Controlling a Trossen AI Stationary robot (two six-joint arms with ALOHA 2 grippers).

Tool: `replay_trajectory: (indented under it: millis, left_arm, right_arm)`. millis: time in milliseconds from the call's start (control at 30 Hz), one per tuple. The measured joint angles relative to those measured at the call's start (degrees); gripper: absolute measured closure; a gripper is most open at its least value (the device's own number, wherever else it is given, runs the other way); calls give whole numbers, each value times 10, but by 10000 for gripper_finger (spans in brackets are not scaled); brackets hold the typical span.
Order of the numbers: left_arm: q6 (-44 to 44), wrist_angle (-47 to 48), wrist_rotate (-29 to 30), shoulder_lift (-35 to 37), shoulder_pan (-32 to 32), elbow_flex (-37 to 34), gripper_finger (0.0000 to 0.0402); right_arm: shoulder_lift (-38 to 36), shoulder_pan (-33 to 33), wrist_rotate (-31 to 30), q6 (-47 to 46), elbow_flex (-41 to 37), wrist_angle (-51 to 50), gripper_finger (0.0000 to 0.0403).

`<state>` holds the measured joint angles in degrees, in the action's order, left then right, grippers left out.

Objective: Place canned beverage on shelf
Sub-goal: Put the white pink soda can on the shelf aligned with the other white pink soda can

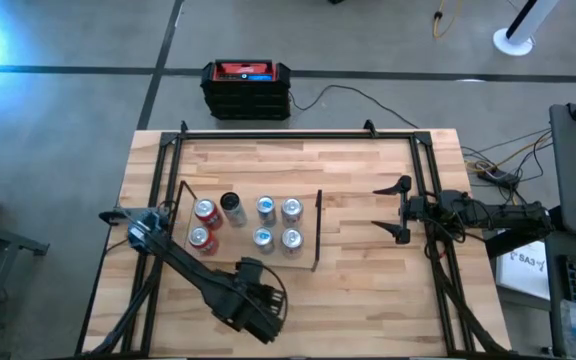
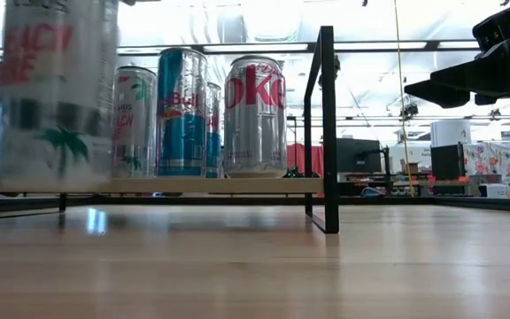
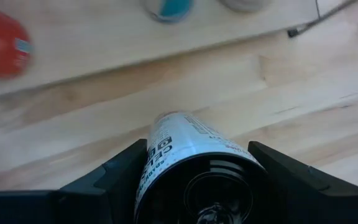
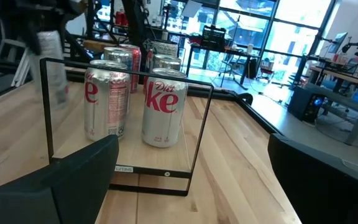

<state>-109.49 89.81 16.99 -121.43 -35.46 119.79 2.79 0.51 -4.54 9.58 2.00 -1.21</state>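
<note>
High view: seven cans on shelf (image 1: 303, 205), one in left tool (image 1: 140, 232)

Plank table (image 1: 368, 190) under the shelf (image 1: 253, 252), seven upright cans (image 1: 265, 208) on it.

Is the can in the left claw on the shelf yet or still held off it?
Held off it. The left claw grips the can between its fingers above bare tabletop, beside the shelf.
</note>
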Motion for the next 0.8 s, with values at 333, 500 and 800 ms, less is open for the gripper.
replay_trajectory:
  millis: [333,500,800]
  left_arm:
    - [-11,-41,36,168,1,-179,160]
    - [-5,-100,51,239,10,-278,160]
    - [84,-118,41,279,61,-325,154]
  right_arm:
    - [0,0,0,-1,0,0,5]
    - [0,0,0,-1,0,0,5]
    - [0,0,0,-1,0,0,5]
